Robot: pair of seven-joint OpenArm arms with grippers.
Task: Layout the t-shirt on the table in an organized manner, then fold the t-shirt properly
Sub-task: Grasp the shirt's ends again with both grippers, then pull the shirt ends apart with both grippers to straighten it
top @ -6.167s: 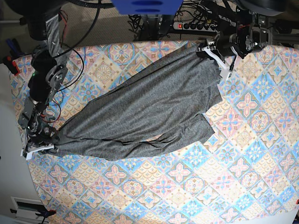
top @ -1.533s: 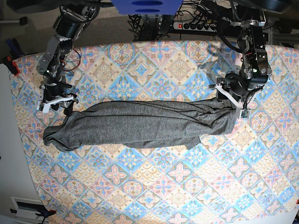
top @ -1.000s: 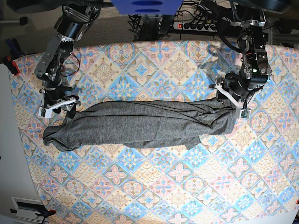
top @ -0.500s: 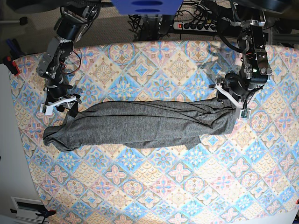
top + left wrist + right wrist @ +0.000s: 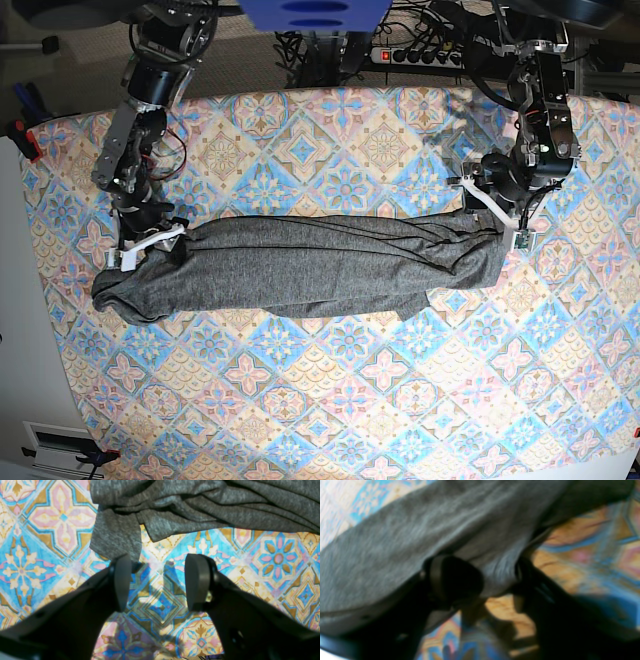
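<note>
A heathered dark grey short-sleeved t-shirt (image 5: 300, 265) is laid bunched in a long horizontal band across the middle of the surface (image 5: 380, 400), which is covered by a cloth of pastel blue, pink and cream diamond tiles with floral motifs. The left pincer (image 5: 157, 580) is found at the garment's 3 o'clock end, its dark fingers (image 5: 197, 580) set apart over bare cloth with nothing between them, one finger tip just beside a hanging grey flap. The right pincer (image 5: 480, 580) is placed at the 9 o'clock end, its jaws apart with a fold of grey fabric between them; whether the fabric is pinched cannot be told, the wrist view being blurred.
</note>
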